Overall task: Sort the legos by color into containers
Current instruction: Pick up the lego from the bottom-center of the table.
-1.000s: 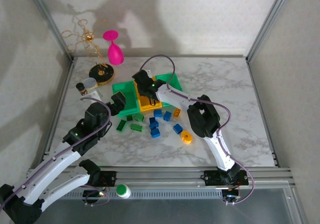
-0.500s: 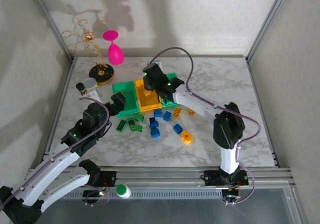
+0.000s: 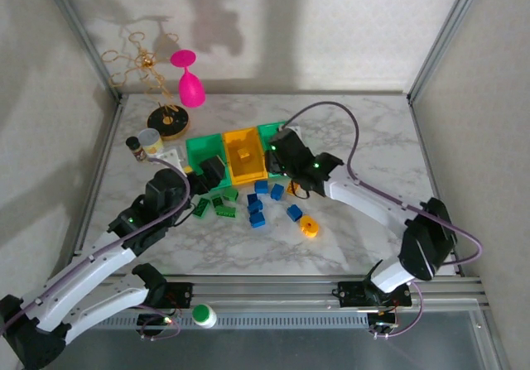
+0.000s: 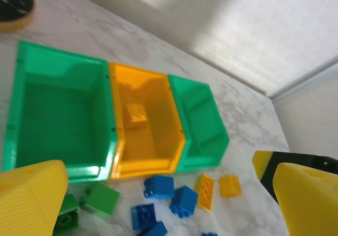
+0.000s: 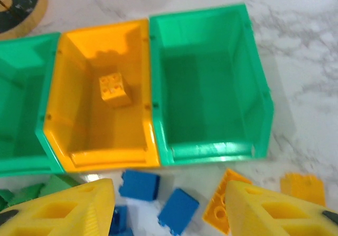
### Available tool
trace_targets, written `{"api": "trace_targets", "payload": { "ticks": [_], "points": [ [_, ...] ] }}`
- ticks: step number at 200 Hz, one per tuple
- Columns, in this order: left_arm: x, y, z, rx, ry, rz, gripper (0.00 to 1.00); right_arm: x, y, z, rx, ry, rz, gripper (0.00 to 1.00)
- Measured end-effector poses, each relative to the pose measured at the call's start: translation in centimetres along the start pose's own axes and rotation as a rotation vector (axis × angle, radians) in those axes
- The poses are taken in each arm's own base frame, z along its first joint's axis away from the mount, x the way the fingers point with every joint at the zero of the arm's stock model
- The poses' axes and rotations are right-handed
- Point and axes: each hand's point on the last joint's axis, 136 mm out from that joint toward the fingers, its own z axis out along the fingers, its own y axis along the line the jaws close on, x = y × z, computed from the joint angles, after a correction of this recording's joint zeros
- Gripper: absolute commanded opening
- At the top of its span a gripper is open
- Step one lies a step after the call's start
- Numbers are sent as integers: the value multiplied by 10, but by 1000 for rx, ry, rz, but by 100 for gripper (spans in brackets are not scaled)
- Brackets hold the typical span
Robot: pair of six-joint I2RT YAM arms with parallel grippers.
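Note:
Three containers stand in a row: a green bin (image 3: pixel 201 151), a yellow-orange bin (image 3: pixel 245 161) and another green bin (image 3: pixel 272 134). One yellow brick (image 5: pixel 114 89) lies in the yellow-orange bin (image 5: pixel 100 130). Both green bins (image 4: pixel 58 114) (image 5: pixel 211 104) hold nothing. Loose legos lie in front: blue bricks (image 3: pixel 257 209), green bricks (image 3: pixel 219 206), two orange bricks (image 4: pixel 205 191) and a round yellow piece (image 3: pixel 309 228). My right gripper (image 5: pixel 169 215) hovers open above the blue bricks, just before the bins, holding nothing. Open wide and empty, my left gripper (image 4: pixel 169 215) hangs over the green bricks.
A pink goblet (image 3: pixel 189 84) and a gold wire stand on a black base (image 3: pixel 168 122) occupy the back left corner. A small lidded jar (image 3: pixel 149 142) sits left of the bins. A white bottle with a green cap (image 3: pixel 203 314) rests on the front rail.
My right gripper has drawn back from over the yellow-orange bin towards the loose bricks, its jaws spreading. A yellow brick now shows in that bin. The left gripper edged slightly to the right.

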Motion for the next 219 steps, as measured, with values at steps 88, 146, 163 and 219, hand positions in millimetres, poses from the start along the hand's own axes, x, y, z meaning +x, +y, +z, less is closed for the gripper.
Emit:
{"api": "trace_targets", "payload": {
  "ticks": [88,146,163,219],
  "points": [
    [67,-39,-5,121,156,28,99,124,-68,-25,82,242,115,65],
    [83,-42,1,99,169,51,100,185,-81,-21,95,371,124,74],
    [83,-40,2,92,164,50,100,195,-84,-17,103,391,121,75],
    [82,-35,3,68,148,49,100,216,-63,-6,79,439,44,73]
  ]
}}
